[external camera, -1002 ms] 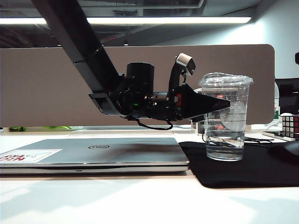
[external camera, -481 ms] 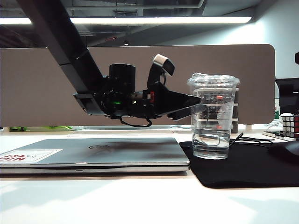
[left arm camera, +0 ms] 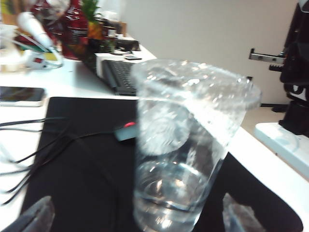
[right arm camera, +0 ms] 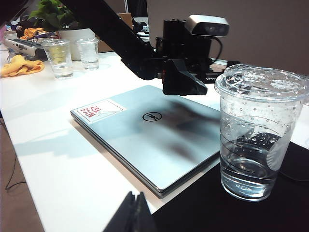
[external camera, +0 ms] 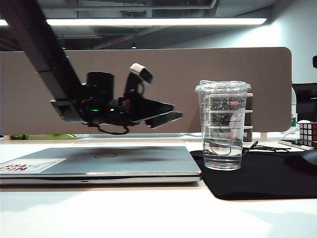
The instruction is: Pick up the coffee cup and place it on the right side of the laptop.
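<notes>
exterior view: left gripper [external camera: 171,117], open, has backed off the coffee cup [external camera: 223,126]; right gripper [right arm camera: 134,212] closed.

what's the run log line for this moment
cup: on black mat, right of laptop | left gripper: open, clear of cup | right gripper: shut, idle

The coffee cup [external camera: 222,125] stands on the mat [external camera: 257,181], right of the laptop [external camera: 99,163]. Left gripper [external camera: 171,115] hovers above the laptop, apart from the cup.
</notes>
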